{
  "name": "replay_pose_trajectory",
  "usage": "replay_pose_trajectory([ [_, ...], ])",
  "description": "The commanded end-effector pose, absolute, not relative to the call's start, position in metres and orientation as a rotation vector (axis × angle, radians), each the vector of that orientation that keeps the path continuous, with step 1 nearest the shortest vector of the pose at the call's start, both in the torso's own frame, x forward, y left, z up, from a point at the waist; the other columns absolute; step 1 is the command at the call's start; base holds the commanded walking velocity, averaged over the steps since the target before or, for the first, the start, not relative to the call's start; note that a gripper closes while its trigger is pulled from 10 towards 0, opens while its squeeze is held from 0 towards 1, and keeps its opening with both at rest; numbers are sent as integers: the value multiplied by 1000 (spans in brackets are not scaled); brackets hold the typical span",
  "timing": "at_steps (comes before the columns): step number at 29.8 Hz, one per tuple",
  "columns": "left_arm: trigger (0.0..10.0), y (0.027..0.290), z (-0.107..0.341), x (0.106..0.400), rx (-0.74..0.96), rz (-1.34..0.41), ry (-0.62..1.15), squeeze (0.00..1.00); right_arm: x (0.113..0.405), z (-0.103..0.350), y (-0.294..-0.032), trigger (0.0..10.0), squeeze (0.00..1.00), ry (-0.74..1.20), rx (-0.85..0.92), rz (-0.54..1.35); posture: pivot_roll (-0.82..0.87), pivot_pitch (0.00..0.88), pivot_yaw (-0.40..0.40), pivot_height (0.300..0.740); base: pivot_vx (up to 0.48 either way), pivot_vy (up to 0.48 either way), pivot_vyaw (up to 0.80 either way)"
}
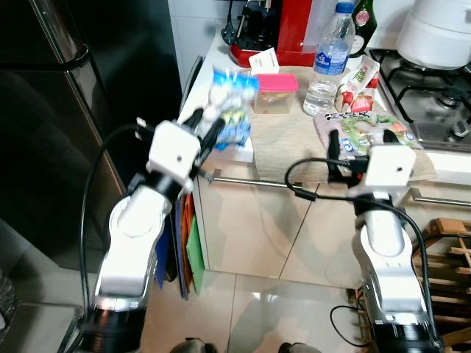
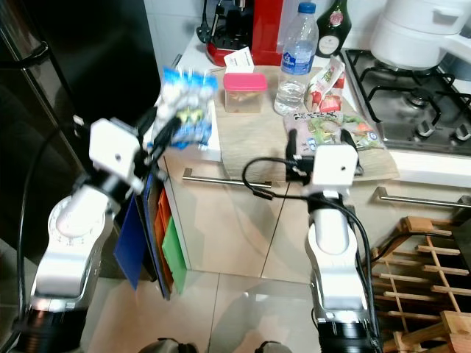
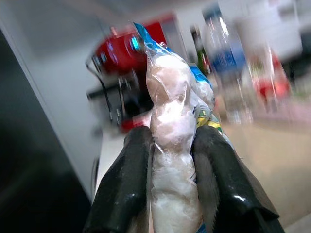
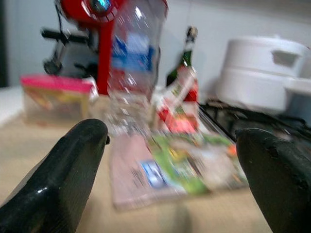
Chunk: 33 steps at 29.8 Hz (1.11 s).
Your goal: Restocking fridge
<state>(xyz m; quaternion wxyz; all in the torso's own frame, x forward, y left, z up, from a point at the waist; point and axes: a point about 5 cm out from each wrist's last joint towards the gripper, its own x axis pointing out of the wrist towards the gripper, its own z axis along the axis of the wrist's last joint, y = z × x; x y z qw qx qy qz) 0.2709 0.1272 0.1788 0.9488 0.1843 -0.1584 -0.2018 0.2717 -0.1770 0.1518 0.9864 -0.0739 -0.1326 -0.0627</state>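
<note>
Left wrist view: we've got the left gripper clamped on a clear bag of white frozen-looking food, both fingers pressed flat against its sides. In the left eye view that bag is lifted off the counter, hanging over its left front corner, blurred so label unreadable. The dark fridge door sits just left of the counter and looks closed from here, so nothing is stocked yet as far as we can see.

Right gripper is spread wide and empty, hovering at the counter's front edge, pointed at the flat green-printed salad bag. In the right eye view it's just short of that bag, not touching.

Left on the counter:
- salad bag, front right part, near the hob
- water bottle, mid-back
- pink-lidded container, left of the bottle
- red-and-white packet, right of the bottle
- dark glass bottle and red appliance along the back edge — we doubt the appliance belongs to the job

Our read: early stage. One item in hand, none delivered, four or so to go, and the door needs opening first.
</note>
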Motion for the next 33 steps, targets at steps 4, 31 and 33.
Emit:
replay_pose_trajectory([
  [4, 0, 122, 178, 270, 389, -417, -310, 0, 264, 154, -185, 10000, 0, -299, -162, -156, -55, 0, 27, 740, 0, 0, 0],
  [31, 10000, 117, 162, 299, 318, -379, -211, 0, 288, 150, -163, 10000, 0, -268, -71, -57, -65, 0, 45, 740, -190, 0, 0],
  [33, 10000, 117, 162, 300, 317, -379, -211, 0, 289, 150, -163, 10000, 0, -266, -74, -54, -67, 0, 45, 740, -334, 0, 0],
])
